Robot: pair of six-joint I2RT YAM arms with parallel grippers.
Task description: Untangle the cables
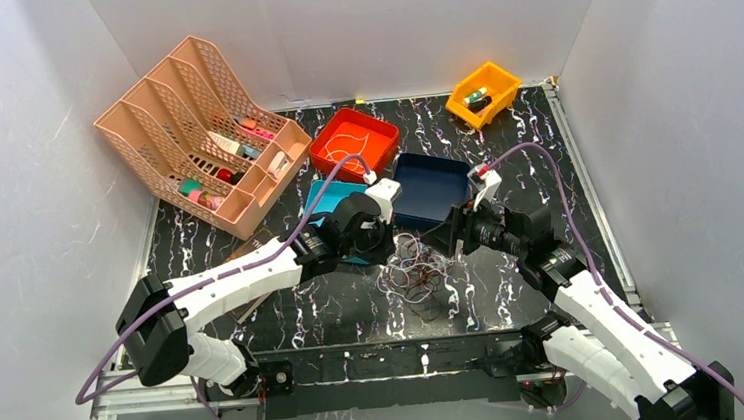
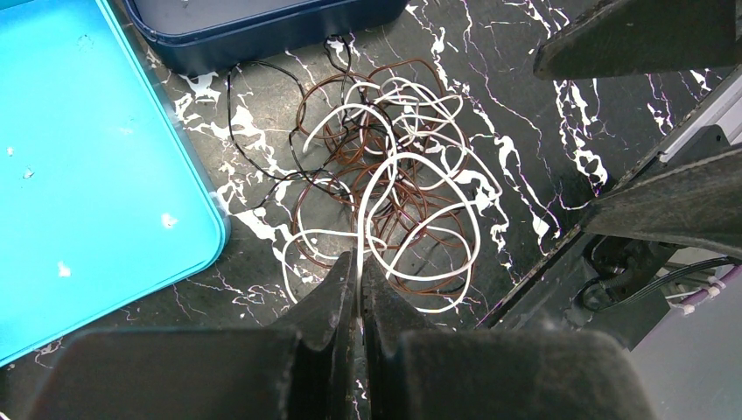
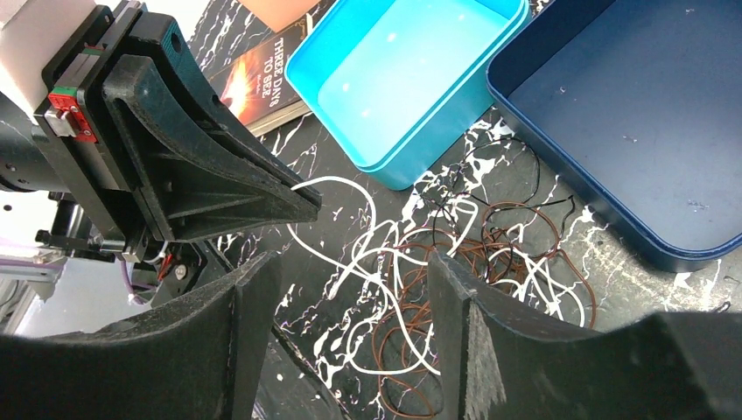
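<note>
The cables (image 1: 415, 272) lie as one tangle of white, black and reddish-brown loops on the black marbled table, just in front of the trays. My left gripper (image 2: 360, 262) is shut on a white cable (image 2: 362, 210), which runs up from its tips into the pile. A black cable (image 2: 230, 105) loops out toward the navy tray. In the right wrist view the white cable (image 3: 337, 182) leaves the left gripper's tip (image 3: 302, 207) and drops into the tangle. My right gripper (image 3: 350, 271) hangs open just above the pile, holding nothing, with brown loops (image 3: 376, 350) under it.
A teal tray (image 1: 332, 198) and a navy tray (image 1: 431, 187) stand directly behind the tangle, with a red tray (image 1: 354, 143) farther back. A peach file organiser (image 1: 203, 133) is at the back left and an orange bin (image 1: 484, 91) at the back right. A book (image 3: 262, 66) lies left of the teal tray.
</note>
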